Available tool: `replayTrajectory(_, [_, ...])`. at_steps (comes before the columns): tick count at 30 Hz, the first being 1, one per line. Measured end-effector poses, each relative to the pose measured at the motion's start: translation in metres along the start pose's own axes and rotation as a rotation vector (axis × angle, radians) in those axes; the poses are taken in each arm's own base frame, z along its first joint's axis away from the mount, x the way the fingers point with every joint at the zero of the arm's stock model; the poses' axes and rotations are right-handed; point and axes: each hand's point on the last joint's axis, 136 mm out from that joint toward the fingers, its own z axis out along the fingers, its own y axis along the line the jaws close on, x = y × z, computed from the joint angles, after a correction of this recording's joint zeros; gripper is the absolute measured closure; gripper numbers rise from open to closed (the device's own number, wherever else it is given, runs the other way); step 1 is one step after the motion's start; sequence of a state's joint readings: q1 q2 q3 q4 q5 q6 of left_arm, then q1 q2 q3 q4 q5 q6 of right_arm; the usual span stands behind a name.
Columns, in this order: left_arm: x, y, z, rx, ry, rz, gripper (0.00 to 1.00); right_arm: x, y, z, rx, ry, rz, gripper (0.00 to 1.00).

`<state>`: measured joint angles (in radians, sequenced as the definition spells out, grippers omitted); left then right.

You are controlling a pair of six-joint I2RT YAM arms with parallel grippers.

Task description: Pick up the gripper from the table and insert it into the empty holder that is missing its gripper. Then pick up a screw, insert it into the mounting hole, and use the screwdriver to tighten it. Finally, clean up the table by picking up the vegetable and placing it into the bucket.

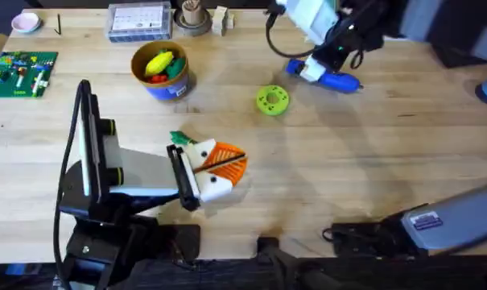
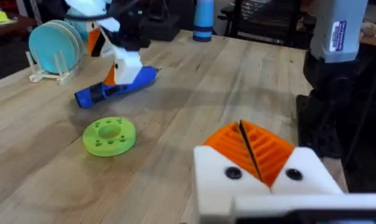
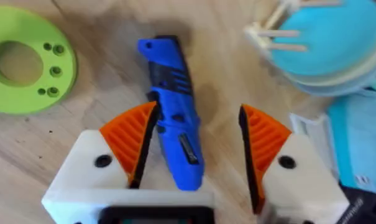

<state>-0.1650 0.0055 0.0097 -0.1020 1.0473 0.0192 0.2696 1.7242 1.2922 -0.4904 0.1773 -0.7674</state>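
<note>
Between the spread pads of the right pincer [image 3: 194, 152]: the screwdriver [image 3: 173, 107], flat on the surface [image 1: 372, 161], not yet clamped.
Beside it, seen from the right wrist, a green ring disc [image 3: 23, 65]; seen from overhead, left pincer [image 1: 227, 161] closed, nothing between its pads, green vegetable [image 1: 181, 138] just behind, bucket [image 1: 161, 68] beyond.

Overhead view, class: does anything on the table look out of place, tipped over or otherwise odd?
Nothing looks spilled or damaged. The blue screwdriver lies flat on its side, with the right gripper open astride it. The green ring disc lies flat nearby, and the bucket stands upright with toy food inside.
</note>
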Motion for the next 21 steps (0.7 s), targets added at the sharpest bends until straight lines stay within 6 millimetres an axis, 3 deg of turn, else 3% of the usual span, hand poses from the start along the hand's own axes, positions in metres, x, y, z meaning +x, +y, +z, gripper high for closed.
replayTrajectory(5, [0.0, 0.0, 0.0, -0.001, 0.0, 0.0, 0.143, -0.005, -0.023, -0.055, 0.08, -0.081, 0.096, 0.189])
replayTrajectory(6, [0.0, 0.0, 0.0, 0.0, 0.0, -0.004, 0.043, -0.004, -0.026, -0.066, 0.093, -0.094, 0.117, 0.189])
replayTrajectory(9, [0.0, 0.0, 0.0, -0.001, 0.0, -0.002, 0.008, 0.0, -0.035, -0.097, 0.131, -0.131, 0.169, 0.189])
replayTrajectory(10, [0.0, 0.0, 0.0, -0.001, 0.0, -0.004, 0.056, 0.001, -0.037, -0.108, 0.143, -0.143, 0.183, 0.189])
replayTrajectory(12, [0.0, 0.0, 0.0, -0.001, 0.0, -0.005, 0.346, 0.004, -0.041, -0.128, 0.166, -0.167, 0.203, 0.189])
replayTrajectory(13, [0.0, 0.0, 0.0, -0.001, 0.0, -0.004, 0.802, 0.007, -0.043, -0.154, 0.196, -0.204, 0.22, 0.189])
replayTrajectory(14, [0.0, 0.0, 0.0, -0.001, 0.0, 0.0, 0.954, 0.008, -0.043, -0.163, 0.208, -0.219, 0.225, 0.189])
replayTrajectory(15, [0.0, 0.0, 0.0, -0.001, 0.0, -0.001, 0.984, 0.009, -0.044, -0.171, 0.217, -0.23, 0.229, 0.189])
replayTrajectory(16, [0.0, 0.0, 0.0, -0.001, 0.0, -0.001, 0.952, 0.01, -0.044, -0.178, 0.226, -0.241, 0.232, 0.189])
replayTrajectory(21, [0.0, 0.0, 0.0, -0.002, 0.0, 0.0, 0.151, 0.013, -0.046, -0.207, 0.269, -0.298, 0.244, 0.189])
